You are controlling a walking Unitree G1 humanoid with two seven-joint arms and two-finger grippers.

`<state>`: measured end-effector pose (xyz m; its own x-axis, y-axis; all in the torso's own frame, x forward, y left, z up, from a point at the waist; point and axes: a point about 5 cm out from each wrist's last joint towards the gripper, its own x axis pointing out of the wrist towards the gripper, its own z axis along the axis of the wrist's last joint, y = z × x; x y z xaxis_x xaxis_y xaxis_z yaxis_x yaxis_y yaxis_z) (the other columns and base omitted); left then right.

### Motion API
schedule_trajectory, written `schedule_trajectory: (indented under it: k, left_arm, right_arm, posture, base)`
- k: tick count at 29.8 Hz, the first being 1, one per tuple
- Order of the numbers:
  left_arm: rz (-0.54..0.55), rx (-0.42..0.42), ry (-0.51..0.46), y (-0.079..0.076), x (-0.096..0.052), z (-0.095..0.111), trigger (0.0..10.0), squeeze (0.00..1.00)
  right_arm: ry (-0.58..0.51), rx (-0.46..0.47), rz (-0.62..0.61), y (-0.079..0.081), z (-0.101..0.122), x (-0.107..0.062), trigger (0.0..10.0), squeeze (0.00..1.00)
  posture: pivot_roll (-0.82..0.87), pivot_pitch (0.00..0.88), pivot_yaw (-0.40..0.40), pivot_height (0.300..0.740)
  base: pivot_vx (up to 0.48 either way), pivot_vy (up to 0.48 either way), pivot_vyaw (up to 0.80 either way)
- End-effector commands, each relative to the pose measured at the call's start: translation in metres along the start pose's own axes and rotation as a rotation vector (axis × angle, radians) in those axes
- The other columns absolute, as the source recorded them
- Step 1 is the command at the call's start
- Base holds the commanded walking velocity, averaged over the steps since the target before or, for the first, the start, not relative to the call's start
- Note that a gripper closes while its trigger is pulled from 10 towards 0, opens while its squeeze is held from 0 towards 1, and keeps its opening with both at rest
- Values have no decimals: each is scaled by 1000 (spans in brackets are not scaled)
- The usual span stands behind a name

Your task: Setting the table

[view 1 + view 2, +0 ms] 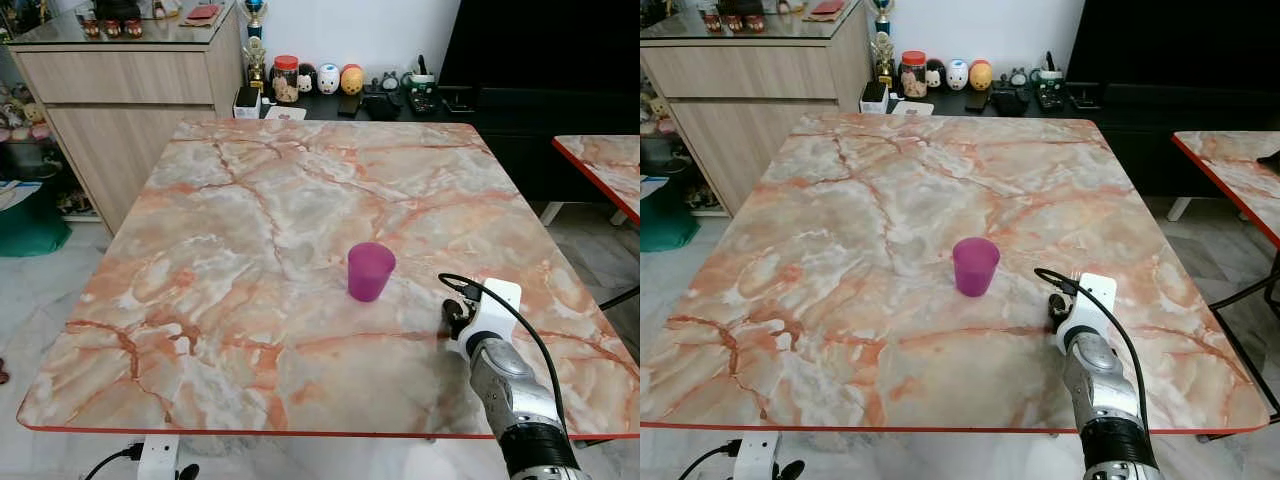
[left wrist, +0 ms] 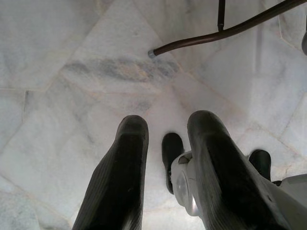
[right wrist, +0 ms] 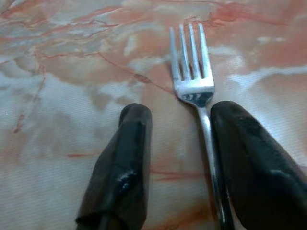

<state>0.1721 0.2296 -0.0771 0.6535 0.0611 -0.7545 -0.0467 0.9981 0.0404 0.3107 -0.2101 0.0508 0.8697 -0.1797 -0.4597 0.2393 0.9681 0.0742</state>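
A purple cup stands upright near the middle of the marble table. My right arm reaches over the table's front right part, just right of the cup. A silver fork lies flat on the marble with its tines pointing away from the wrist. My right gripper is open around it, the handle running close along one finger and the other finger well apart. The fork's tines peek out past the white wrist. My left gripper hangs open above the floor.
A wooden sideboard stands at the back left. Behind the table, a low dark cabinet carries jars and figurines. A second marble table sits to the right, and a green bin to the left. The floor is pale tile.
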Motion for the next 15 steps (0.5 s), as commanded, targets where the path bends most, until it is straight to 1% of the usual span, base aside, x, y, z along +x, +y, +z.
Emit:
schedule_trajectory:
  k: [1,15]
  left_arm:
    - [-5,-5,18,-2,0,-2,10000,0]
    - [-2,-8,18,-2,0,-2,10000,0]
  right_arm:
    - [46,-3,-8,-1,-8,0,0,0]
    - [47,-20,5,1,-10,0,0,0]
  posture:
    - [52,0,-44,727]
    - [56,0,-47,727]
  base:
    - [0,0,0]
    - [0,0,0]
